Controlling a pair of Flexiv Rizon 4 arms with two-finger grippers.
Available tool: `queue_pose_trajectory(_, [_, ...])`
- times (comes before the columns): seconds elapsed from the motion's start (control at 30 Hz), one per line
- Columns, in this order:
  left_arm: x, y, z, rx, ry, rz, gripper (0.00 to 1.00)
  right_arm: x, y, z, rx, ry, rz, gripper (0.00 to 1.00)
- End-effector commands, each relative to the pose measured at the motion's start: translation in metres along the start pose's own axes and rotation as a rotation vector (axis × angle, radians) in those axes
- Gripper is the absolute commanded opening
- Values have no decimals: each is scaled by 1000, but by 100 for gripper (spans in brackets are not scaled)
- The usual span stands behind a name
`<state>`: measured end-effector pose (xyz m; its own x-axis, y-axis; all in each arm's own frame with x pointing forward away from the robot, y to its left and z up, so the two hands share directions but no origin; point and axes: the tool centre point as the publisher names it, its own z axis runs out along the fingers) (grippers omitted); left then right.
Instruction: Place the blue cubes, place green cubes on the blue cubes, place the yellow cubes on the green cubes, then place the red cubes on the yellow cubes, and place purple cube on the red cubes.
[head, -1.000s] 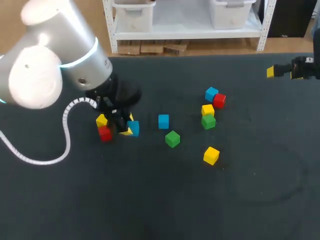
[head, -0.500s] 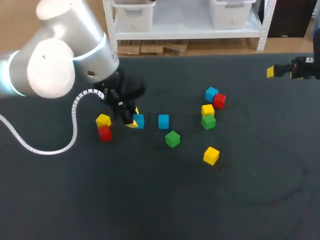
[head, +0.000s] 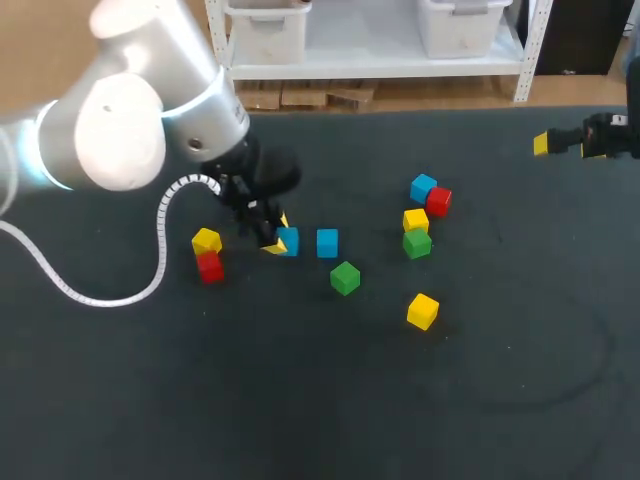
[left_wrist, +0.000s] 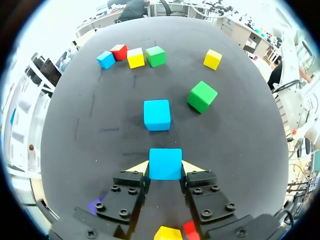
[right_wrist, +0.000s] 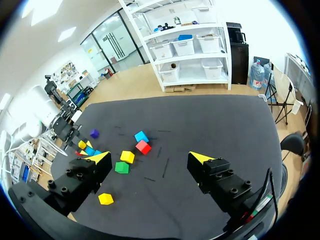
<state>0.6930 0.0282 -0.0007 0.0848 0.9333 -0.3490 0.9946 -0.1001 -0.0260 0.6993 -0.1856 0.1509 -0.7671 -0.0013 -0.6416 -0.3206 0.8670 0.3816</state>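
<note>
Since earlier, our left gripper (left_wrist: 165, 170) slid toward second blue cube (left_wrist: 157, 114), clamping plain bright-blue cube (left_wrist: 165, 163); our right gripper (right_wrist: 150, 158) gapes wide.

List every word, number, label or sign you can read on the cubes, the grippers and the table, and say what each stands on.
None: no readable text shows in any view.
held blue cube, clamped in the left gripper: plain faces.
second blue cube ahead of it: plain faces.
green cube: plain faces.
right gripper: no marking to read.
table: dark surface, no print.
</note>
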Motion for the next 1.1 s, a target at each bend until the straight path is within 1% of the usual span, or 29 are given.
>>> queue_pose_trajectory(0.03, [-3, 5, 4, -3, 5, -17, 0, 0, 1, 0, 2, 0, 1, 100])
queue_pose_trajectory(0.23, [-6, 7, 9, -3, 11, -36, 0, 0, 1, 0, 2, 0, 1, 100])
queue_pose_trajectory(0.6, [-7, 9, 13, 1, 23, -62, 0, 0, 1, 0, 2, 0, 1, 100])
queue_pose_trajectory(1.1, [-9, 12, 14, 4, 27, -73, 0, 0, 1, 0, 2, 0, 1, 100])
